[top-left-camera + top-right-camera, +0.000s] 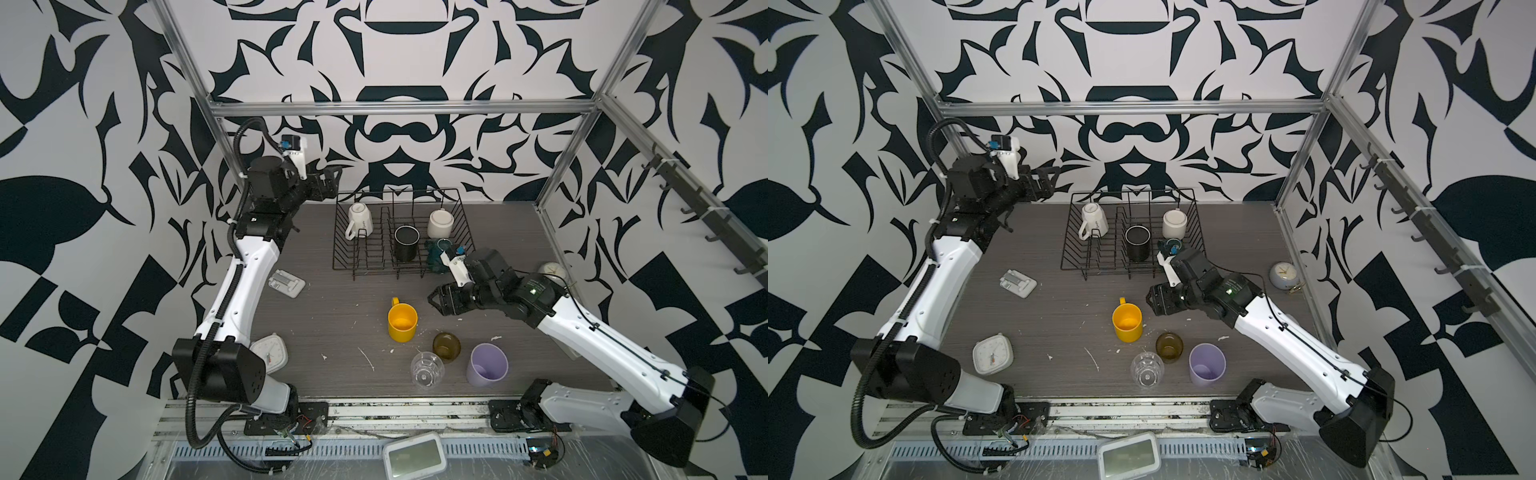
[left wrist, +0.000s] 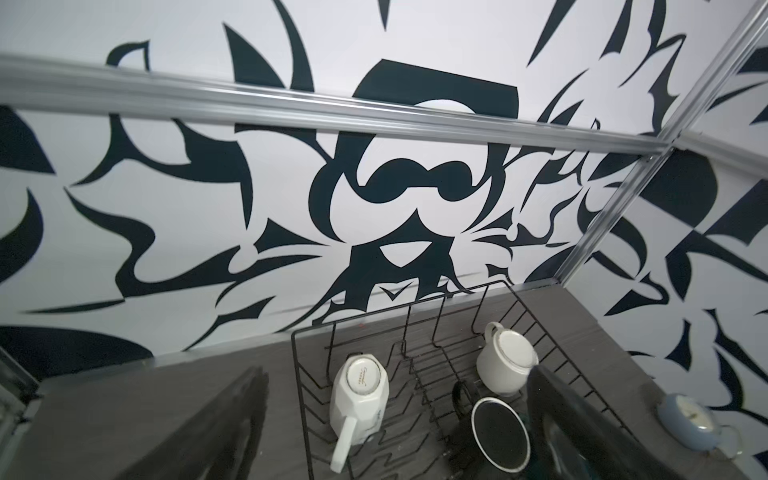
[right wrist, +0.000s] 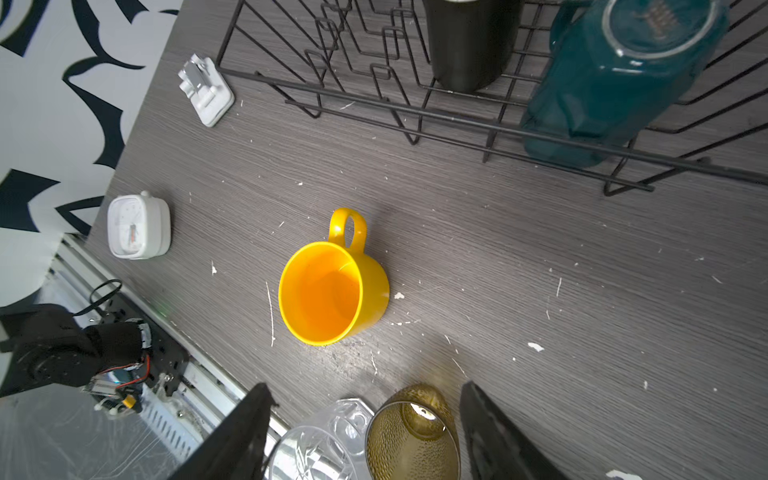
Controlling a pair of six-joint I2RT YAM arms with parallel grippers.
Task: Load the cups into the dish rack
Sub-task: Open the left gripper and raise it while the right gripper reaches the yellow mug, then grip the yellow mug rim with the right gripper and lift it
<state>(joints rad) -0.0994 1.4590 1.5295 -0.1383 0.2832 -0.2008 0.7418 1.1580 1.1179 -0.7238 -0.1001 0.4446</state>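
Your right hand (image 1: 432, 300), open and empty, hovers at the yellow mug (image 1: 402, 322)'s two o'clock. Next, I'd say, grip its rim, then carry it into the rack (image 1: 371, 258). Left hand (image 1: 334, 174) hangs open.

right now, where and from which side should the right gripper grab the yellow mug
I would take the yellow mug by its rim wall, from above, one of the jaws inside and one outside, on the side nearest the right gripper. It stands upright, mouth open, and its handle points toward the dish rack, clear of that side.
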